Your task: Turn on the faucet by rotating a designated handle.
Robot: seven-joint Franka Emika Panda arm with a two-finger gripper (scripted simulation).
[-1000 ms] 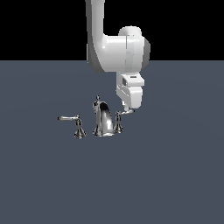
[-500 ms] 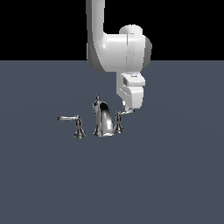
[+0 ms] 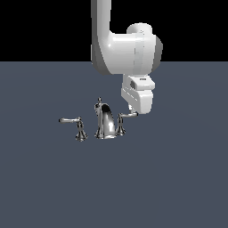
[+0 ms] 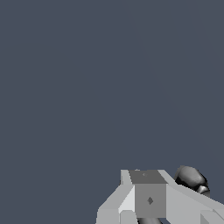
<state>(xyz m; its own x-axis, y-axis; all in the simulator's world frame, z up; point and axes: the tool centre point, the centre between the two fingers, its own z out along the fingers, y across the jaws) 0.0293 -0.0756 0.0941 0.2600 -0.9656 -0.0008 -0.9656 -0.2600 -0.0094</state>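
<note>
We observe the chrome faucet [image 3: 105,122] standing upright on the grey surface, its arched spout topped by a small knob, and the handle [image 3: 122,124] at the exterior view's right, lever pointing rightward.

The white Panda arm [image 3: 120,49] reached down from above, its wrist bent forward and its gripper [image 3: 132,112] held low; whether the fingers were parted could not be seen.

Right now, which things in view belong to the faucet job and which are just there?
Job:
- faucet
- handle, lever pointing to the exterior view's right
- end effector, at that lever's tip

Just there:
- other lever, pointing left
- floor
</note>
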